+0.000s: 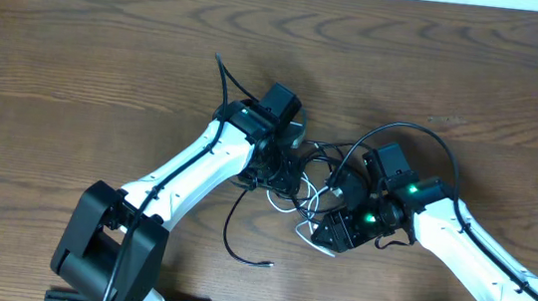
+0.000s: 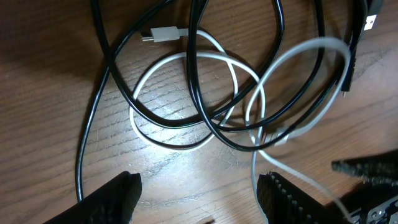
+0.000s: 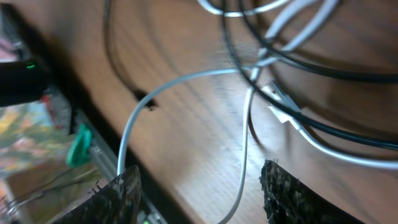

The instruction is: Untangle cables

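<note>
The cables lie tangled on the wooden table between my two arms. In the left wrist view a white cable (image 2: pixel 186 59) forms a loop with its white plug (image 2: pixel 163 34) at the top, and black cables (image 2: pixel 205 118) cross over it. My left gripper (image 2: pixel 199 190) is open and empty just short of the loop; overhead it (image 1: pixel 281 177) is over the tangle's left side. My right gripper (image 3: pixel 202 193) is open, and a white cable (image 3: pixel 244 155) runs between its fingers without being pinched. Overhead, the right gripper (image 1: pixel 332 232) is at the tangle's lower right. A black cable (image 1: pixel 421 131) arcs above the right arm.
A loose black cable tail (image 1: pixel 235 247) curls toward the front and ends near the table's front edge. The left arm's own black cable bends at the back left. The table's front edge with a black rail (image 3: pixel 93 140) and a green clip (image 3: pixel 79 146) is close to the right gripper.
</note>
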Robot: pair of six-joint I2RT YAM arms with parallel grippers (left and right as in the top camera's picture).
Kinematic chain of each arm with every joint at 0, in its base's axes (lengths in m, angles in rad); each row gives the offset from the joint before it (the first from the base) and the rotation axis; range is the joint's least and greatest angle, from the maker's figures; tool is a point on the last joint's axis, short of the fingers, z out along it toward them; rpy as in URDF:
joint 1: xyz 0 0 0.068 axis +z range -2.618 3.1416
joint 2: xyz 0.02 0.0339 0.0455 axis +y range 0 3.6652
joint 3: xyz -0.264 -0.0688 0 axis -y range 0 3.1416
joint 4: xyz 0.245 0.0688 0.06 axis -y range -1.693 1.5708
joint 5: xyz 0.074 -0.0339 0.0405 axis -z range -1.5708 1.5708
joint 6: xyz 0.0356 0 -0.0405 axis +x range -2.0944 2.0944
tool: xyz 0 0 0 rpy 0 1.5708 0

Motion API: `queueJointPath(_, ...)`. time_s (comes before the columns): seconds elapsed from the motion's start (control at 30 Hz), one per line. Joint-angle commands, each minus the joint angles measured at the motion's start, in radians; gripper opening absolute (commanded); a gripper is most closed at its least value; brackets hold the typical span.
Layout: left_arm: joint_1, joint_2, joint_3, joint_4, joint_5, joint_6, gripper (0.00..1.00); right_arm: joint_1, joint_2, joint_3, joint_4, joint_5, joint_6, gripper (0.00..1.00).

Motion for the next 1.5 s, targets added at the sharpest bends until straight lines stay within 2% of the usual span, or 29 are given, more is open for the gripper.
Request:
queueJointPath(0.0,-0.003,0.009,-0.003,-0.002,-0.013,-0.008,0.65,0.006,0.002,-0.004,-0.002,-0.098,-0.044,0.58)
queueJointPath(0.4,-0.003,0.022,-0.003,0.005,-0.013,-0.009,0.65,0.007,0.002,-0.005,-0.019,-0.119,-0.044,0.58)
queueJointPath(0.53,-0.003,0.045,-0.003,0.01,-0.013,-0.009,0.65,0.006,0.002,-0.01,-0.02,-0.041,-0.044,0.52)
queueJointPath(0.77,-0.003,0.096,-0.003,0.035,-0.013,-0.012,0.65,0.007,0.002,-0.047,-0.019,-0.029,-0.044,0.49)
queueJointPath(0.93,-0.003,0.126,-0.003,0.073,-0.013,-0.012,0.65,0.007,0.002,-0.069,-0.019,-0.029,-0.044,0.42)
queueJointPath(1.17,-0.003,0.181,-0.003,0.098,-0.013,-0.013,0.65,0.007,0.002,-0.069,-0.019,-0.029,-0.044,0.26)
queueJointPath(1.23,-0.003,0.2,-0.003,0.106,-0.013,-0.013,0.65,0.007,0.002,-0.069,-0.019,-0.029,-0.044,0.2)
queueJointPath(1.27,-0.003,0.218,-0.003,0.115,-0.013,-0.013,0.65,0.007,0.002,-0.069,-0.019,-0.029,-0.044,0.13)
queueJointPath(1.37,-0.003,0.241,-0.003,0.126,-0.013,-0.013,0.65,0.007,0.002,-0.069,-0.018,-0.034,-0.04,0.01)
queueJointPath(1.47,-0.003,0.252,-0.003,0.133,-0.013,-0.013,0.64,0.006,0.002,-0.069,-0.012,-0.089,-0.04,0.01)
